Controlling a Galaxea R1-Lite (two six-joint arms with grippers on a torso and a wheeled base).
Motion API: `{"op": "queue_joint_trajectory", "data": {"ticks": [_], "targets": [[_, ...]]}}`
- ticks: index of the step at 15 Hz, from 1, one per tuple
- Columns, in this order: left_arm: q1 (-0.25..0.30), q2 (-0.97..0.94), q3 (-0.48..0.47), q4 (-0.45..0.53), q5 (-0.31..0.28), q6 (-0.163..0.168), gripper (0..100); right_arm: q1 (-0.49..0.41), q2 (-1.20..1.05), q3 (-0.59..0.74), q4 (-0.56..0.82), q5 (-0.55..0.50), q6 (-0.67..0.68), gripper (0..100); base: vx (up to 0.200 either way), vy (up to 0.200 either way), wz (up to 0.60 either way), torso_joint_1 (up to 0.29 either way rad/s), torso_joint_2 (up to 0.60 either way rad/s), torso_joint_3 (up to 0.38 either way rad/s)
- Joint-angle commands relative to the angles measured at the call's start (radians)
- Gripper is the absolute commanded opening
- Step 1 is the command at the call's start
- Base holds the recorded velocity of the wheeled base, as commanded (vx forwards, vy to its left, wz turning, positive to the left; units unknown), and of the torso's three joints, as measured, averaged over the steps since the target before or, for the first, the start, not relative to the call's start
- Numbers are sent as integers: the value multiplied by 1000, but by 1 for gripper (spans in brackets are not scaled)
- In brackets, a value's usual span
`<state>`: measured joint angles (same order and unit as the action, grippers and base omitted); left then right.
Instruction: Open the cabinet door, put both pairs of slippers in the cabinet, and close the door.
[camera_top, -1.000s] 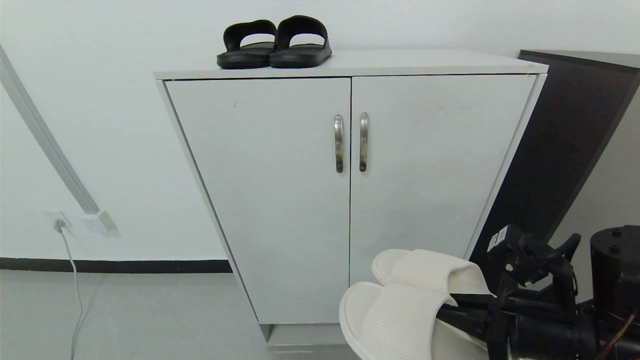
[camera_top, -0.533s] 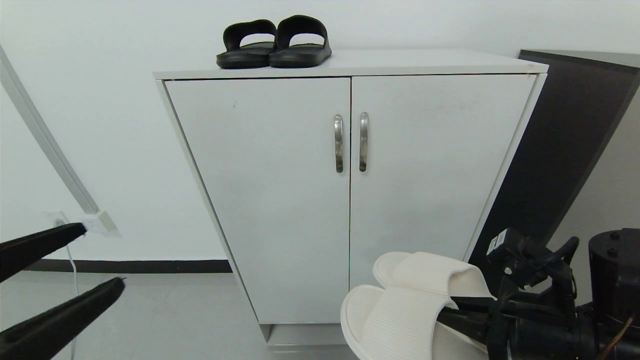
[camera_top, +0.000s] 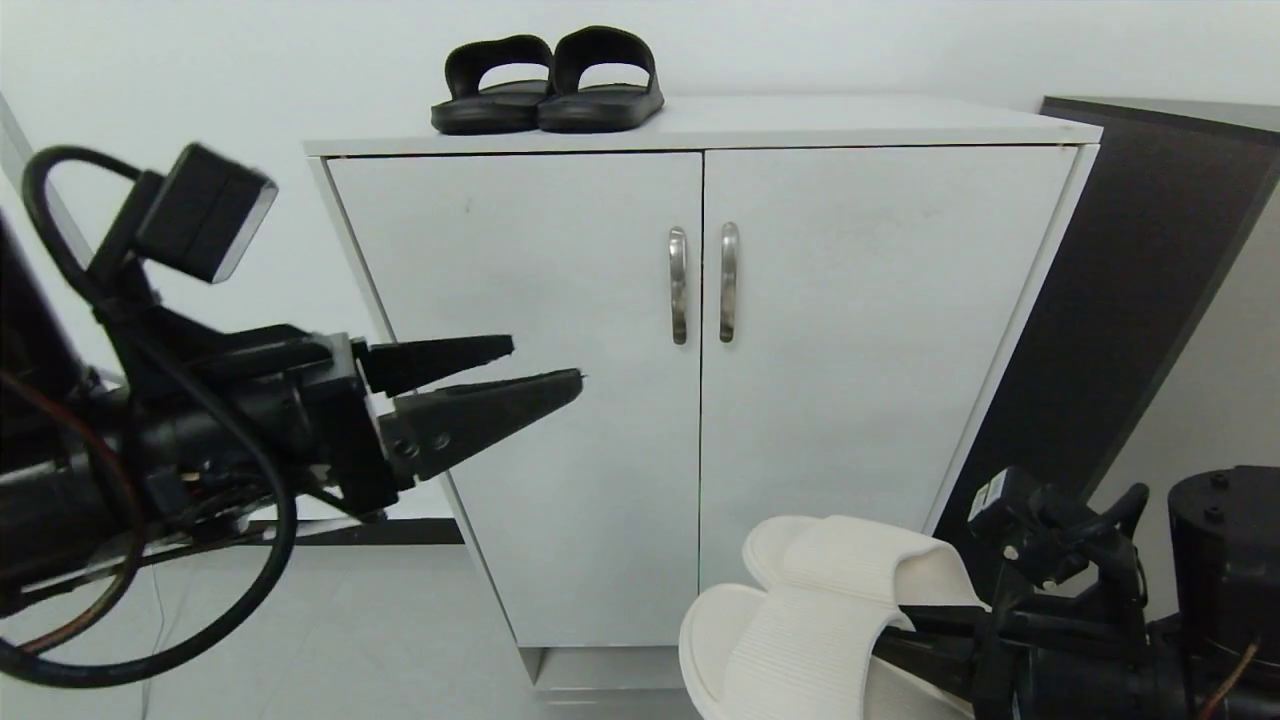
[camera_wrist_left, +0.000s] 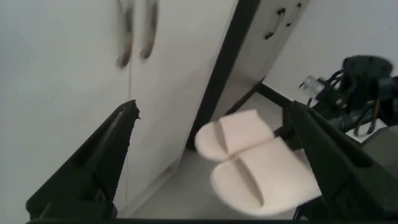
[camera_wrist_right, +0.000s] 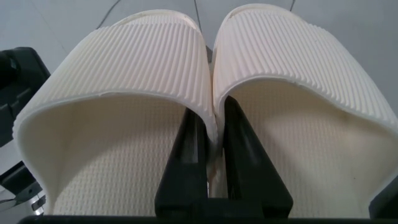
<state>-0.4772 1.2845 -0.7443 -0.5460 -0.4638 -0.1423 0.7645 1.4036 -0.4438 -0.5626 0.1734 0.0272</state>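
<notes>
A white cabinet (camera_top: 560, 420) stands before me with both doors shut and two metal handles (camera_top: 678, 285) side by side at the centre seam. On its top, toward the left, sits a pair of black slippers (camera_top: 548, 85). My left gripper (camera_top: 545, 362) is open in front of the left door, fingertips pointing toward the handles. From the left wrist view its gripper (camera_wrist_left: 212, 111) is spread wide, with the white slippers (camera_wrist_left: 255, 165) beyond. Low on the right, my right gripper (camera_wrist_right: 213, 134) is shut on the inner walls of the white slippers (camera_top: 800, 620), held side by side.
A dark panel (camera_top: 1150, 280) leans against the cabinet's right side. Grey floor (camera_top: 380, 620) lies open to the left of the cabinet base, with a black baseboard (camera_top: 410, 531) along the white wall.
My left arm has swung up from the lower left corner to the front of the left door, gripper open. The right gripper with the white slippers has sunk slightly.
</notes>
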Motion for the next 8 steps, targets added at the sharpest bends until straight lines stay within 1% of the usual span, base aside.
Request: {"op": "queue_joint_trajectory", "data": {"ticks": [1,2,3,4,5,6,7,8], "targets": [[-49,161,-132,0,1,-13,100,6,21,5,0,1,-3,0,0,0,0,0,0,0],[-66,205,-190,4,8,-33,100,7,32,13,-2,1,-6,0,0,0,0,0,0,0],[-86,240,-236,9,27,-65,100,7,40,16,-2,1,-6,0,0,0,0,0,0,0],[-103,280,-284,11,27,-98,100,7,40,20,-2,3,-6,0,0,0,0,0,0,0],[-106,314,-322,12,16,-120,100,7,40,19,-2,3,-6,0,0,0,0,0,0,0],[-109,331,-339,12,5,-125,100,7,40,19,-2,3,-6,0,0,0,0,0,0,0],[-113,372,-374,9,-35,-126,100,7,40,20,0,1,-6,0,0,0,0,0,0,0],[-133,395,-403,14,-44,-128,100,9,41,22,0,3,-6,0,0,0,0,0,0,0]]}}
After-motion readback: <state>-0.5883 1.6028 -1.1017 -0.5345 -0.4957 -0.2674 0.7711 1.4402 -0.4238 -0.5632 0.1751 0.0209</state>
